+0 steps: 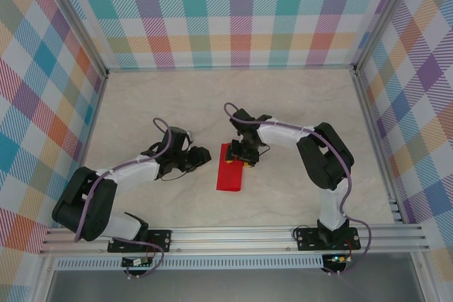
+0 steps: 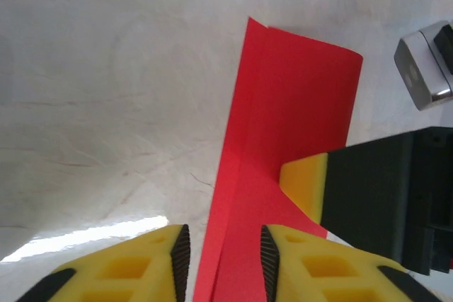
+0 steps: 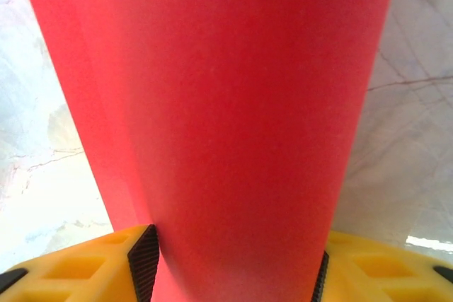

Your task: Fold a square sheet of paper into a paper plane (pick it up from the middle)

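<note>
Red square sheet of paper (image 1: 230, 175) is between the bent right arm's fingers (image 3: 145, 263), grip unclear; left fingers (image 2: 180, 256) are in the air to its left.

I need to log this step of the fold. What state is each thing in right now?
Red paper sheet: folded lengthwise, lying on the table.
Left gripper: jaws part open, in the air to the left of the paper.
Right gripper: jaws apart, paper spanning the gap between them; grip unclear.

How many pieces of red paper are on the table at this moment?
1: a single folded bright red paper sheet lies mid-table between the two arms, with the right gripper over its far end. Nothing else red is visible; a second sheet beneath it cannot be ruled out.
</note>
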